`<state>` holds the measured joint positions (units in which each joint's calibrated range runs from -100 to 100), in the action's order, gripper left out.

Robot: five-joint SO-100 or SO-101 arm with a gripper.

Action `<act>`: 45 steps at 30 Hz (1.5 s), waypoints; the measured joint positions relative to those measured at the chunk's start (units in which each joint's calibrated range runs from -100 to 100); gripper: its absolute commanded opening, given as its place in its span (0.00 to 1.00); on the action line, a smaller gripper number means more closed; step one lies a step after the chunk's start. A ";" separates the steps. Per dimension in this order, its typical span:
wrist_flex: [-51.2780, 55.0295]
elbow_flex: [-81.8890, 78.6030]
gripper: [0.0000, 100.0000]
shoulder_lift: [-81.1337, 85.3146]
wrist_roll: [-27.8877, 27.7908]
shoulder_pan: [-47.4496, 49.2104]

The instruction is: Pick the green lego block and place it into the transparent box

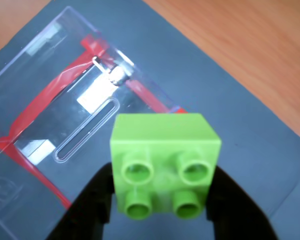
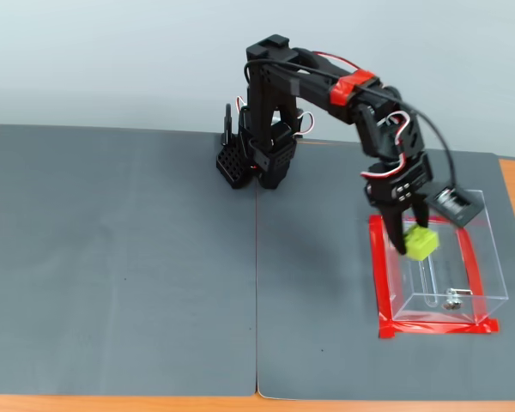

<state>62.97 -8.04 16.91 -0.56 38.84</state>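
Observation:
My gripper (image 1: 160,192) is shut on the green lego block (image 1: 165,162), a lime-green brick with four studs facing the wrist camera. In the fixed view the gripper (image 2: 412,245) holds the block (image 2: 422,243) in the air over the far left part of the transparent box (image 2: 468,292). The box is clear plastic with thin walls, edged by red tape (image 2: 435,327). In the wrist view the box (image 1: 50,70) lies upper left of the block, with a slot (image 1: 87,130) and a small metal fitting (image 1: 117,76) at its base.
Two dark grey mats (image 2: 120,257) cover the table, with bare wood (image 1: 250,45) at the edges. The arm's base (image 2: 262,154) stands at the back centre of the fixed view.

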 measured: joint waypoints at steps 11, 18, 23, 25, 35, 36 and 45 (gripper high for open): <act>0.09 4.04 0.07 -4.93 0.15 8.47; 0.09 10.24 0.08 -13.85 0.15 9.95; 0.09 10.51 0.08 -16.91 0.15 9.95; 0.09 10.51 0.09 -17.25 0.15 10.02; 0.09 10.51 0.31 -17.25 0.15 10.02; 0.09 10.51 0.31 -17.25 0.15 10.02; 0.09 10.51 0.15 -15.97 0.15 10.02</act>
<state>63.05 2.47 0.93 -0.42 48.86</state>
